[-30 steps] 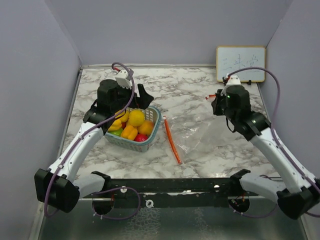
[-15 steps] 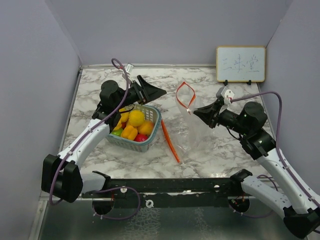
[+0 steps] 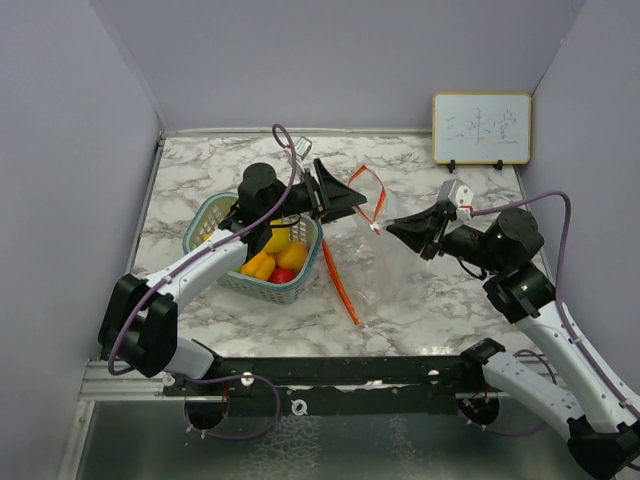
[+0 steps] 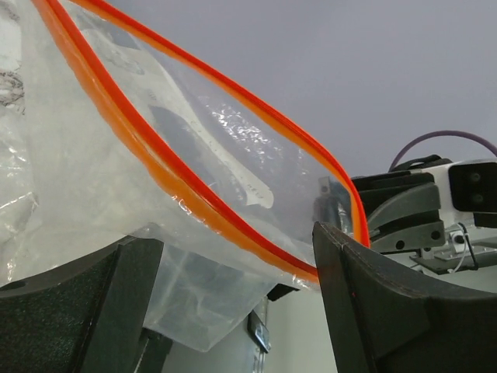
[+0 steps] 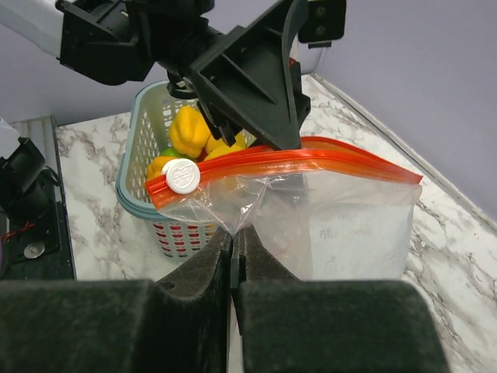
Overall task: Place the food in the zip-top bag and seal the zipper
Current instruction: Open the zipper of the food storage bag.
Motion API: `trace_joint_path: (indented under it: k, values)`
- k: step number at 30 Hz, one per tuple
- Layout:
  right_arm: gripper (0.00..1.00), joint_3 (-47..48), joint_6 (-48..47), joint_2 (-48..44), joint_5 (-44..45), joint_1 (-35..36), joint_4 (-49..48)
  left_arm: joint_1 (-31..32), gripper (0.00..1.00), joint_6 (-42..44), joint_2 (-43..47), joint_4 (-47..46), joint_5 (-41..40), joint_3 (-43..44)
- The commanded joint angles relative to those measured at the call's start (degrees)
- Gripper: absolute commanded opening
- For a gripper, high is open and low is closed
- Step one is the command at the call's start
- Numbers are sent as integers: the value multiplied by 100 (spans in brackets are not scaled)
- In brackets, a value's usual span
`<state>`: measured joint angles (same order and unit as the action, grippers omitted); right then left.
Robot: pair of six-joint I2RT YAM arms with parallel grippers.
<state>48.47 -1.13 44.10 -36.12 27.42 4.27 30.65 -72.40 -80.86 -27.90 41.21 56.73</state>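
Observation:
The clear zip-top bag (image 3: 392, 268) with an orange zipper (image 3: 372, 190) is lifted at one end; its orange rim is raised off the table. My right gripper (image 3: 392, 228) is shut on the bag's film (image 5: 334, 225) just under the white slider (image 5: 180, 176). My left gripper (image 3: 352, 197) is open, its fingers (image 4: 388, 303) on either side of the bag's orange rim (image 4: 194, 198), not closed on it. The food (image 3: 275, 250), yellow, orange and red toy pieces, lies in the pale blue basket (image 3: 205, 215). The food also shows in the right wrist view (image 5: 190, 128).
A small whiteboard (image 3: 481, 127) stands at the back right against the wall. Grey walls enclose the marble table (image 3: 200, 310) on three sides. The basket (image 5: 140, 202) sits just left of the lifted bag, under my left arm.
My left arm has swung right from over the basket to the bag's mouth. My right gripper has lifted the bag's end off the table and holds it up.

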Motion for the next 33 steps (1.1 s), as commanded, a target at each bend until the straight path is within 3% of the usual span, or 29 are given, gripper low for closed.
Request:
trace_joint_path:
  k: [1, 6, 11, 14, 17, 18, 21, 24, 30, 33]
  values:
    - [2, -30, -224, -171, -240, 13, -46, 111, 80, 2, -138, -167, 31, 141]
    - [2, -84, -309, -219, -223, 17, 147, 197, 68, -7, -290, -233, 11, 232]
    - [2, -215, -321, -239, -235, 15, 153, 302, 48, 24, -490, -257, 30, 368]
    - [2, -232, -335, -231, -154, 18, 194, 369, 29, 14, -598, -310, 68, 412]
    - [2, -247, -313, -242, 159, 18, 243, 367, 0, 245, -631, -113, 59, 470]
    - [4, -238, -277, -258, 329, 18, 249, 372, 0, 440, -626, 132, 7, 527]
    - [28, -123, -75, -273, 926, 11, 343, 371, 0, 1446, -650, 1295, -360, 871]
    - [41, 215, 256, -175, 1608, 18, 591, 371, 0, 2573, -696, 2553, -1070, 1301]
    - [43, 1279, 1358, 576, 2704, 18, 1339, 388, 0, 3647, -572, 3117, -1751, 1481]
    - [45, 1633, 1805, 882, 2573, 18, 1336, 450, 0, 4130, -484, 3388, -2128, 1589]
